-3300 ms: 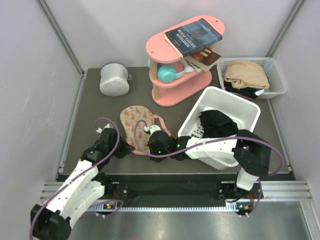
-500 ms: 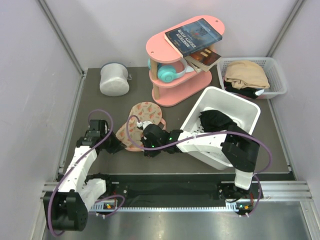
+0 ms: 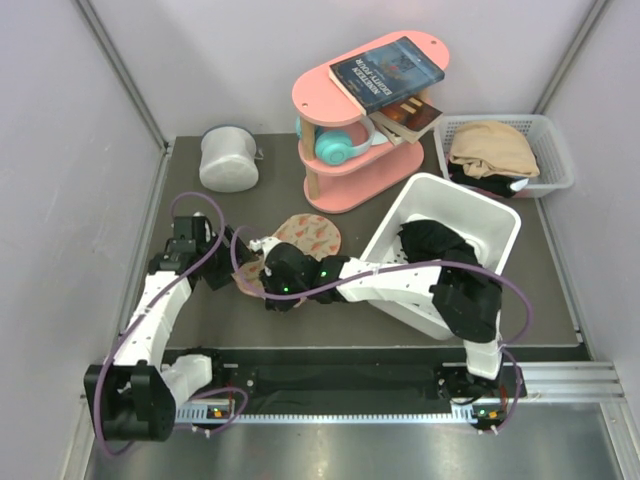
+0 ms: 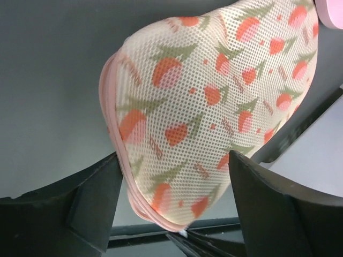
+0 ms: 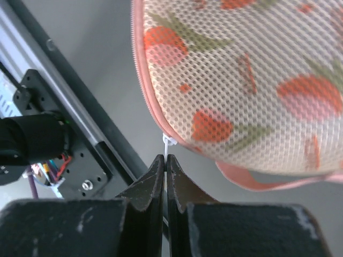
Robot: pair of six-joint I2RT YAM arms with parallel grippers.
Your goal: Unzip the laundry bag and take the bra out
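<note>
Laundry bag (image 3: 312, 232), on bench (image 3: 190, 215) left of bin (image 3: 440, 182): right claw (image 5: 166, 160) clenched on zip pull (image 5: 166, 143), left claw (image 4: 174, 160) released astride bag's end; best pinned there before drawing pull steadily along seam.

The laundry bag (image 4: 214, 101) is filling the gap between the left gripper's (image 4: 174, 156) spread fingers. The right gripper (image 5: 165, 160), pinching the white zipper pull (image 5: 166, 143), is crowding in just beside it. Behind the right gripper, the right arm (image 3: 400, 285) and the white bin (image 3: 470, 215) are blocking passage. Beyond both grippers, the pink shelf (image 3: 345, 190) is standing, with bare tabletop (image 3: 265, 195) lying open between it and the grey container (image 3: 228, 158).
</note>
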